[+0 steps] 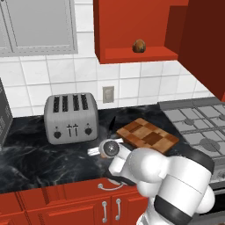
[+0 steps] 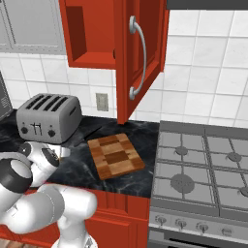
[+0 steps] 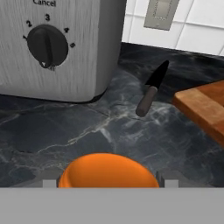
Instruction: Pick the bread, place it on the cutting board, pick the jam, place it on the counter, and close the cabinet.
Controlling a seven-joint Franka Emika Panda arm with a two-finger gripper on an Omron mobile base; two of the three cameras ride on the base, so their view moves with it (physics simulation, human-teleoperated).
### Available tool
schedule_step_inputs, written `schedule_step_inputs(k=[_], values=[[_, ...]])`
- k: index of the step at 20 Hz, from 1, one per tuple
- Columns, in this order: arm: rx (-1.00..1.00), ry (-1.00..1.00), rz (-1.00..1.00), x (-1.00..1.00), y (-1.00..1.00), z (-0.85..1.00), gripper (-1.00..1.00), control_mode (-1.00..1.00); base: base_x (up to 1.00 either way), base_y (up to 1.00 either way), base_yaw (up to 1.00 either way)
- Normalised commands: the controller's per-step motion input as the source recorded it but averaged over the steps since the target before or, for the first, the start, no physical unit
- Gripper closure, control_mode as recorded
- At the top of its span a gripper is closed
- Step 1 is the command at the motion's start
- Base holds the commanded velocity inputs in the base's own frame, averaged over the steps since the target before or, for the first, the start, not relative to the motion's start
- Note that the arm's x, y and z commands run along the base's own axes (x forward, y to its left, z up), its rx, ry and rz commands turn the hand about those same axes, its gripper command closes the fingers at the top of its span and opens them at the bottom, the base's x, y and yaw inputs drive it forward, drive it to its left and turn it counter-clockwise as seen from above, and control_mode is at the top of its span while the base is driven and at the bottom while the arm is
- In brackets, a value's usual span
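Observation:
In the hand view an orange jam jar (image 3: 108,170) sits between my fingertips (image 3: 49,183), and my gripper (image 3: 109,183) is shut on it, low over the black counter (image 3: 87,131). From the left base view the hand (image 1: 94,151) hovers in front of the toaster, left of the checkered cutting board (image 1: 147,134). The bread (image 1: 139,45), a small brown loaf, rests on the shelf of the red cabinet (image 1: 132,55). The cabinet door (image 2: 141,58) stands open. The board (image 2: 115,156) is bare.
A silver toaster (image 1: 70,117) stands at the back left of the counter. A black knife (image 3: 151,89) lies between the toaster and the board. A gas stove (image 2: 203,169) adjoins the counter on the right. Red drawers (image 1: 66,206) run below.

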Motion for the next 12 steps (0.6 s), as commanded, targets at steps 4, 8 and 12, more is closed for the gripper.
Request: schedule_step_inputs(k=[4,8,12], values=[[0.0,0.0,0.0,0.04,0.0,-0.18,1.0,-1.0,0.0,0.0,0.0],[0.0,0.0,0.0,0.04,0.0,-0.15,1.0,-1.0,0.0,0.0,0.0],[0.0,-0.01,0.0,0.06,0.0,-0.14,1.0,-1.0,0.0,0.0,0.0]])
